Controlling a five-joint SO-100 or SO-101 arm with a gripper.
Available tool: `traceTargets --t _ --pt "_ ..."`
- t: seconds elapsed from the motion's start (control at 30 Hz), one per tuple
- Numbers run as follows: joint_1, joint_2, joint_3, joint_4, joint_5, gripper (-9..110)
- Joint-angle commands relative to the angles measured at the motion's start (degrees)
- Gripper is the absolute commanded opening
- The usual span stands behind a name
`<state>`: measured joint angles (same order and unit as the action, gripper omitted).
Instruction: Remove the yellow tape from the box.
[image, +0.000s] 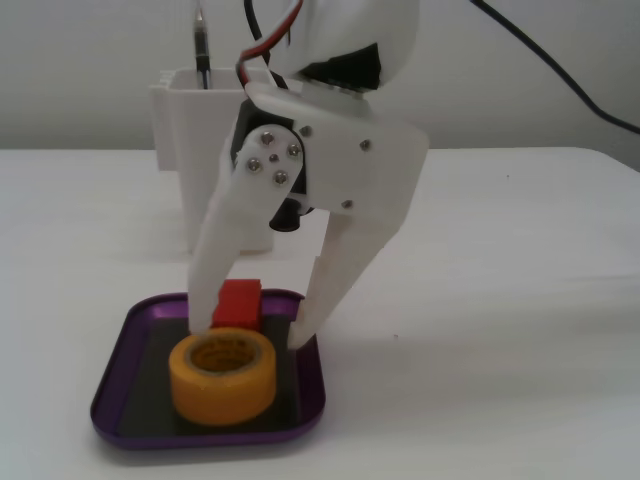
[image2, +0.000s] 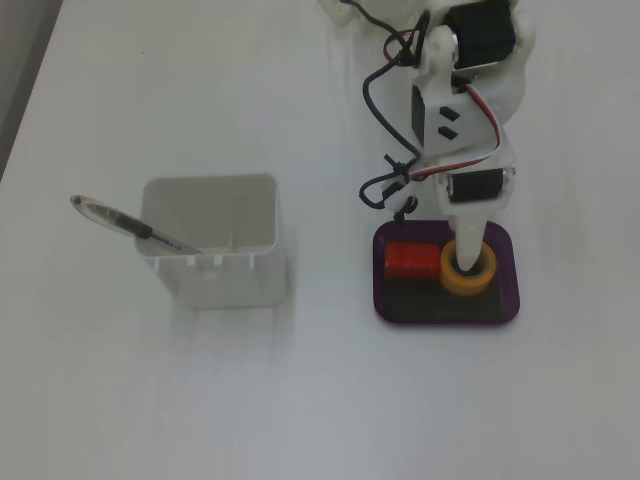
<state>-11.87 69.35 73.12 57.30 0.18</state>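
A thick yellow-orange roll of tape (image: 223, 378) with a paler inner core lies flat in a shallow purple metallic tray (image: 112, 396) with rounded corners and a dark floor, near the front of a white table (image: 500, 330). A small red rectangular block (image: 238, 303) sits in the same tray, touching the roll on its far side. The white two-finger gripper (image: 246, 331) reaches down over the tray with its jaws spread apart, grasping nothing; its tips sit just above the roll, either side of its centre. In a fixed view from above, the gripper (image2: 468, 258) partly covers the roll (image2: 470, 282). Farther back on the left stands a tall white square container (image: 200, 160) holding a pen (image2: 130, 227).
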Motion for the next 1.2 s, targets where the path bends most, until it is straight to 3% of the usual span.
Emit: traceTargets --t 0.0,0.5,1.17 --pt "0.7 0.88 -1.93 -0.26 -0.26 18" --pt "0.0 0.97 -1.49 -0.26 -0.26 11" --pt "0.09 0.7 1.32 -0.79 -0.26 11"
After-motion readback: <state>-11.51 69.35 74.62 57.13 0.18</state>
